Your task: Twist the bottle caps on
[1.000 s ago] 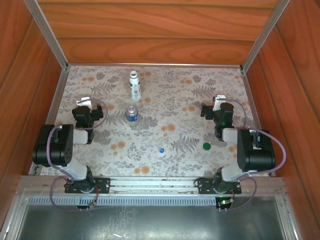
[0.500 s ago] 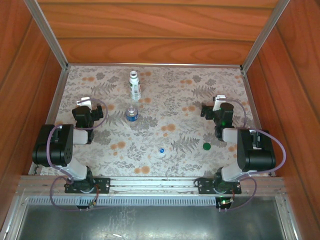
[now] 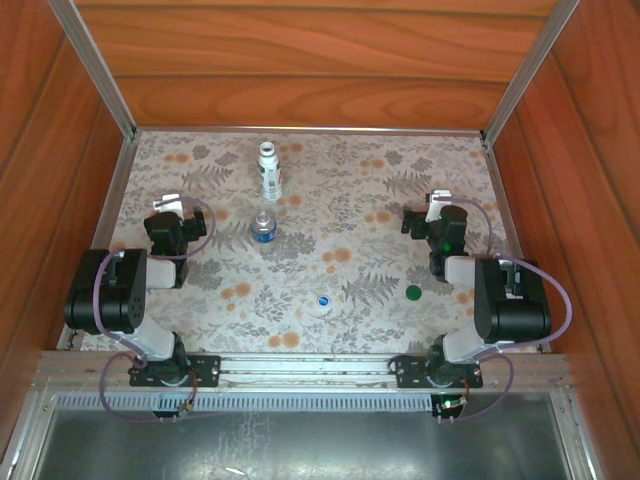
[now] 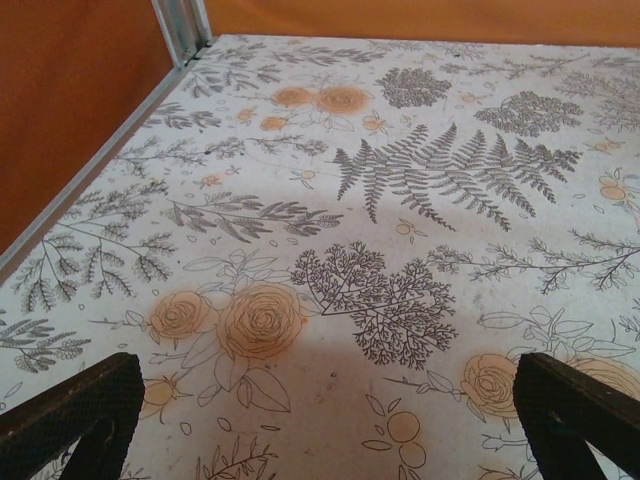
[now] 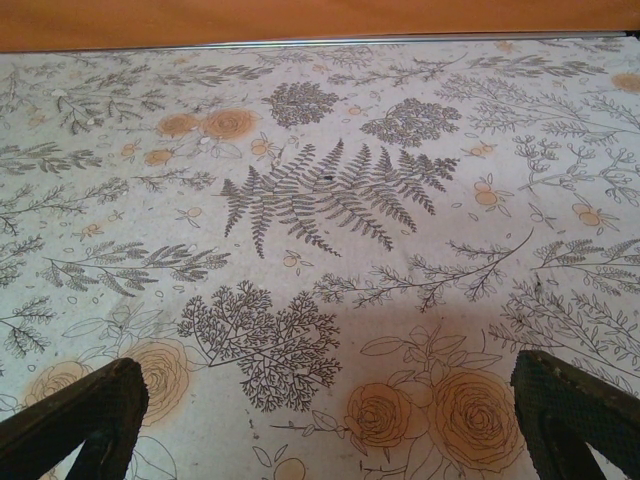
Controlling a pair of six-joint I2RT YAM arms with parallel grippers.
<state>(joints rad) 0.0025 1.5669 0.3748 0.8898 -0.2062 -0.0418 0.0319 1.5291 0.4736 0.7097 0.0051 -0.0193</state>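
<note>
**Both pincers released; caps lie apart from the bottles**

The worktop [image 3: 370,190] carries a floral pattern and has wooden walls [image 3: 300,60] on three sides. The white bottle [image 3: 269,170] stands upright toward the far edge, left of centre. The clear bottle [image 3: 263,227] stands upright just nearer the arms, almost in line with it; the two are near each other but not touching.

The blue cap [image 3: 323,301] lies on the worktop toward the near edge, about midway between the two arms and well apart from both bottles. The green cap [image 3: 413,293] lies to its right, just beside the right arm.

The left pincer [image 4: 325,405] is released. Its dark fingers [image 4: 75,415] stand wide at the lower corners of the left wrist view, with patterned worktop showing between them. From above it sits left of the clear bottle, apart from it.

The right pincer [image 5: 330,410] is likewise released, its fingers [image 5: 575,410] spread over bare pattern. From above it sits on the right side, beyond the green cap and apart from it.
</note>
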